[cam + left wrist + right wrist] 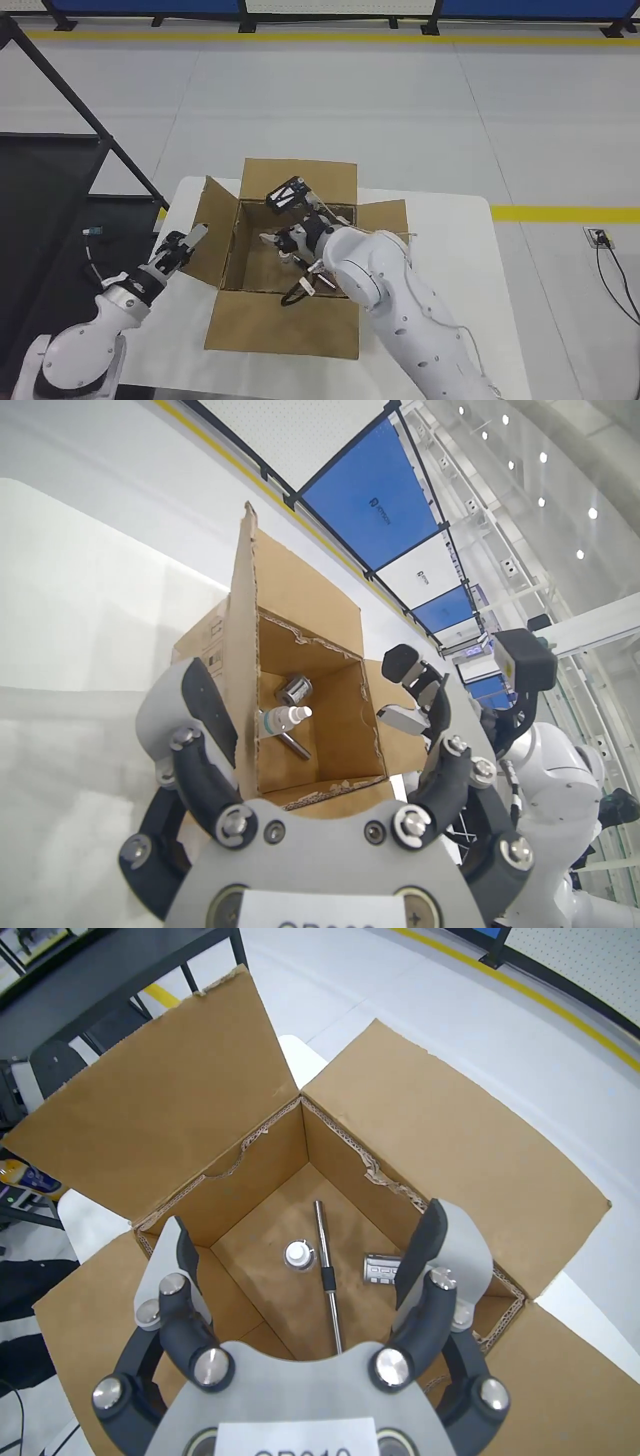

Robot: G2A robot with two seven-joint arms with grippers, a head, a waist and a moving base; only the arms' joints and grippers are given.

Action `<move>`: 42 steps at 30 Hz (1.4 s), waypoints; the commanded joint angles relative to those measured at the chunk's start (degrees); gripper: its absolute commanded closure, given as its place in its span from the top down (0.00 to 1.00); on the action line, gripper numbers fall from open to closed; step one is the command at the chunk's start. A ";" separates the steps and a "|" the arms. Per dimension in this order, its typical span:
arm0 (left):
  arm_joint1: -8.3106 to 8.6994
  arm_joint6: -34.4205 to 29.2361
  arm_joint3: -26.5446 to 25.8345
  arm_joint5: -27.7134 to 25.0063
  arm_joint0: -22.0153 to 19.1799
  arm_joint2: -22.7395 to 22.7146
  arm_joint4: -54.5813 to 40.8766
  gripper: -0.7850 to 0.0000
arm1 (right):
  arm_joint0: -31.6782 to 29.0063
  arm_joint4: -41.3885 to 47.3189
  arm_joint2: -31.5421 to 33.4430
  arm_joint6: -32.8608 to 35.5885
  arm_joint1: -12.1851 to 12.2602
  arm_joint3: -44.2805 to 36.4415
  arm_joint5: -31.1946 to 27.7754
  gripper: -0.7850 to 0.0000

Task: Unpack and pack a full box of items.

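Cardboard box (pixel 350 1093) stands open on the table (pixel 450 215), with a small spray bottle (pixel 298 1255), a metal rod (pixel 327 1273) and a ribbed metal cylinder (pixel 380 1269) on its floor. Above them the right claw (pixel 307 1220) hangs spread; the left claw (pixel 300 665), also spread, straddles a side flap (pixel 245 600). Best to leave the upright bottle and the rod just beside it in the box, withdraw the right claw, and fold the side flaps with both arms.

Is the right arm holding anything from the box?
No, the right gripper is empty, jaws open above the box, where the rod and bottle rest on its floor.
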 commanded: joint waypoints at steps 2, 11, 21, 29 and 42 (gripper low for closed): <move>0.02 -0.60 -0.70 -0.16 -0.54 1.53 0.96 1.00 | -1.43 4.43 5.34 1.17 0.85 -2.78 -2.23 1.00; -0.08 -2.28 -0.96 0.28 -3.22 7.50 3.81 1.00 | -6.34 15.35 22.92 13.33 4.06 -10.06 -5.09 1.00; -0.46 -4.83 3.13 1.04 -8.38 14.55 5.67 1.00 | -9.80 29.43 38.61 20.26 7.26 -2.96 -7.19 1.00; -0.72 -6.23 5.80 2.00 -11.72 18.07 6.73 1.00 | -4.25 34.57 38.40 25.59 8.84 10.13 -9.65 1.00; -1.04 -4.74 8.75 2.20 -12.54 19.77 4.74 1.00 | 1.74 60.32 25.66 32.29 10.55 14.48 -17.35 1.00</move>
